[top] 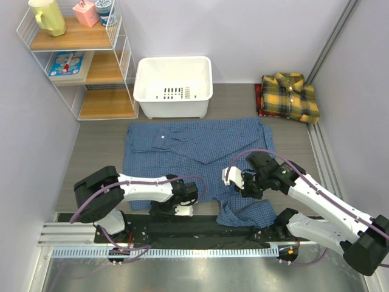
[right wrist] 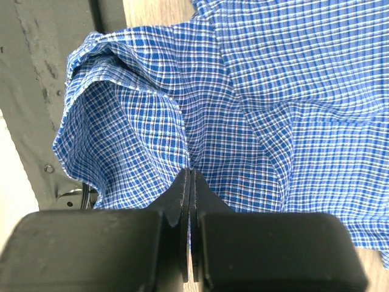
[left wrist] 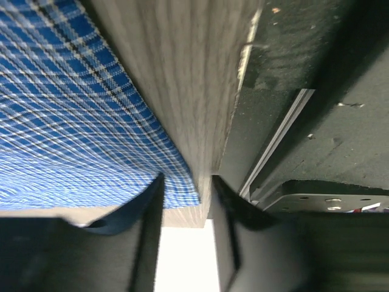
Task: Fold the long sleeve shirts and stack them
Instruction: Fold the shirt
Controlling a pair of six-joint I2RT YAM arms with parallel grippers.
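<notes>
Blue shirt (top: 200, 143): fine check, spread mid-table (top: 97, 152), near hem rumpled. Yellow plaid shirt (top: 290, 96): folded, far right corner. Right tool (right wrist: 190, 182): pinching blue shirt's bunched cloth. Left tool (left wrist: 185, 188): low, spread, straddling hem corner.

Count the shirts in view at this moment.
3. The blue checked shirt lies spread across the middle of the table; the yellow plaid shirt sits folded at its far right corner. A red plaid one is mostly hidden under the yellow one.

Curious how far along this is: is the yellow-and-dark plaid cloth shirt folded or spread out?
Folded. The yellow-and-dark plaid cloth shirt lies as a compact rectangle, collar on top.
</notes>
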